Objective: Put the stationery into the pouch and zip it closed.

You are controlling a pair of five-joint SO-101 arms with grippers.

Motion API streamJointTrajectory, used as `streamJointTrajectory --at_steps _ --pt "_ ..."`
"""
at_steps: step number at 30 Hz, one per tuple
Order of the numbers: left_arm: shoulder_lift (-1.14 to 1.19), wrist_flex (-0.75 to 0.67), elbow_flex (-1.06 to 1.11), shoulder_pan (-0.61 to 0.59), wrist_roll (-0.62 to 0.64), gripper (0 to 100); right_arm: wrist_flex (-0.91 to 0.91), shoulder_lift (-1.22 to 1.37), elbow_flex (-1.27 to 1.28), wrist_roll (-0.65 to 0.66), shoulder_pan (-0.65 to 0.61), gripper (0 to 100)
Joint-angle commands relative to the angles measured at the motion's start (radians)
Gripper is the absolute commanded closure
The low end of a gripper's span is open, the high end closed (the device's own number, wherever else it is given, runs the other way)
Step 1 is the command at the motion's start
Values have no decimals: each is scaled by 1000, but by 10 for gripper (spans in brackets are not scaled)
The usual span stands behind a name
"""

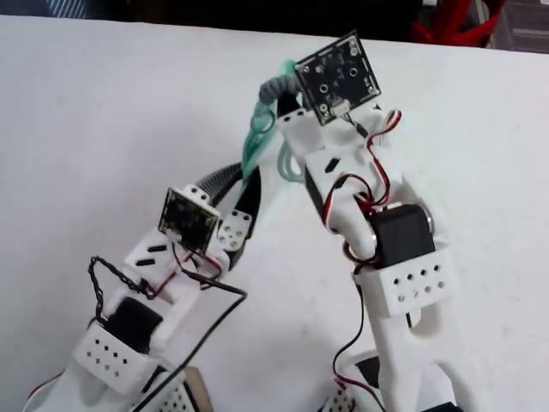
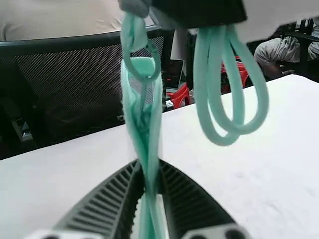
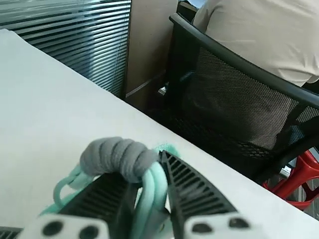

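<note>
Two grippers, both clamped: your left gripper point(image 2: 148, 172) nips the lower end of the mint strap point(image 2: 142, 119), which is held up off the white table point(image 1: 103, 112). Higher up, your right gripper point(image 3: 149, 162) squeezes its grey-wrapped cord point(image 3: 117, 155), with the loops point(image 2: 229, 109) dangling. Beyond stands a black mesh chair point(image 3: 234, 99).

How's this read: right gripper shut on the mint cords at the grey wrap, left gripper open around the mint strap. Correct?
No. The left gripper is shut on the mint strap, not open; the left wrist view shows it. The right gripper is shut on the mint cords at the grey wrap, as said.
</note>
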Motion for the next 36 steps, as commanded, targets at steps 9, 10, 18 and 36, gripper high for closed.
streamJointTrajectory --at_steps 9,10,18,36 --pt "16 9 26 8 -9 978 -24 -10 -150 -8 96 980" --pt "16 12 26 8 -9 978 -27 -4 -150 -8 122 980" --pt "16 14 28 10 -9 978 -41 269 -338 -71 272 981" --pt "16 14 28 4 -9 978 567 544 -686 94 390 916"
